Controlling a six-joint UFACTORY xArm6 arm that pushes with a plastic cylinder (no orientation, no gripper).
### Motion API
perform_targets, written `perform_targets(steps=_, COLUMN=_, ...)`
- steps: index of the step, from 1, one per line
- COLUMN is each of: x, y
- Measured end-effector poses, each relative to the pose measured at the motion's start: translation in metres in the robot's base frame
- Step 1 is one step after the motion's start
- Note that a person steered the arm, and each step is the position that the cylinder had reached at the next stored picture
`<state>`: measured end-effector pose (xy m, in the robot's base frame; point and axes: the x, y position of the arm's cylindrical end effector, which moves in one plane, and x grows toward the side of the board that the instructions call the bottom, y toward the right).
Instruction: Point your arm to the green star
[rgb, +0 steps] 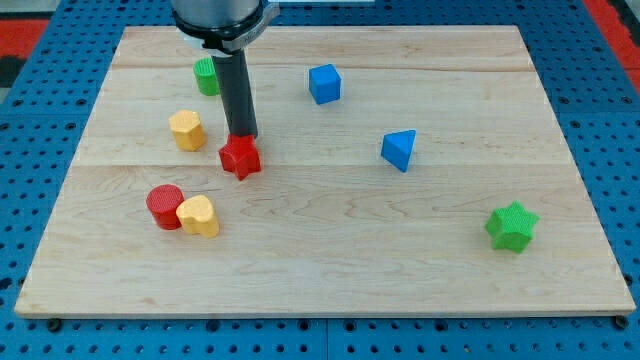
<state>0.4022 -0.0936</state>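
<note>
The green star (512, 226) lies near the board's lower right. My tip (242, 136) is far from it, in the upper left part of the board, right at the top edge of a red star (240, 157). The dark rod rises from there to the arm at the view's top.
A green cylinder (207, 76) sits just left of the rod. A yellow hexagon (187, 130) is left of the tip. A red cylinder (165, 206) touches a yellow block (199, 216) below. A blue cube (324, 84) and a blue triangle (399, 150) lie mid-board. The wooden board (330, 280) has blue pegboard around it.
</note>
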Motion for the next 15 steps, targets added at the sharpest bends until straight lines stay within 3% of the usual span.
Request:
perform_targets(steps=8, x=0.01, y=0.077)
perform_targets(steps=10, x=0.071, y=0.148)
perform_targets(steps=11, x=0.095, y=0.148)
perform_targets(steps=12, x=0.147, y=0.186)
perform_targets(steps=14, x=0.217, y=0.188)
perform_targets(steps=15, x=0.216, y=0.227)
